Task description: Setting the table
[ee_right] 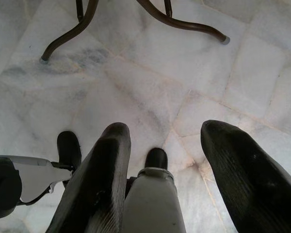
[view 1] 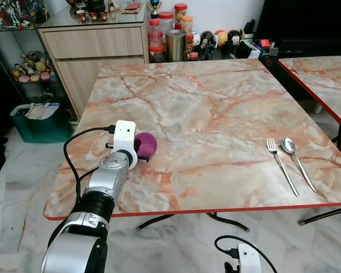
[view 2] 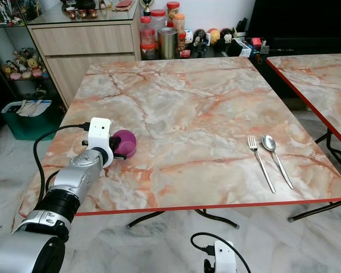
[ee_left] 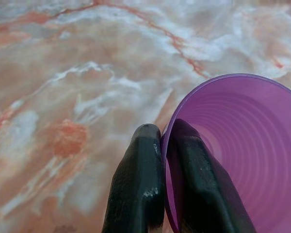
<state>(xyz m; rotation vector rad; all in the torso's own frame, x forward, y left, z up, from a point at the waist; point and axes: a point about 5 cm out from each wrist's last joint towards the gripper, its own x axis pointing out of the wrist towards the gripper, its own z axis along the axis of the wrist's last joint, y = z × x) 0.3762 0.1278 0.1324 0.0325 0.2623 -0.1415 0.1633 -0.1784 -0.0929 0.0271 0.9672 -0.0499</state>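
Observation:
A purple bowl [view 1: 146,144] hangs tilted just over the marble table [view 1: 204,108] near its front left edge. My left gripper [ee_left: 164,141] is shut on the bowl's [ee_left: 242,141] rim, one finger [ee_left: 136,184] outside and the other inside it. A silver fork [view 1: 281,165] and spoon [view 1: 296,160] lie side by side on the table's right front part. My right gripper [ee_right: 166,141] hangs open below the table's front edge, over the floor, with nothing between its fingers.
A wooden cabinet [view 1: 96,51] with jars and a metal can [view 1: 175,44] stands behind the table. A second marble table [view 1: 324,74] is at the right. A green bin [view 1: 38,120] sits on the floor at the left. Table legs [ee_right: 150,14] cross the white tiled floor.

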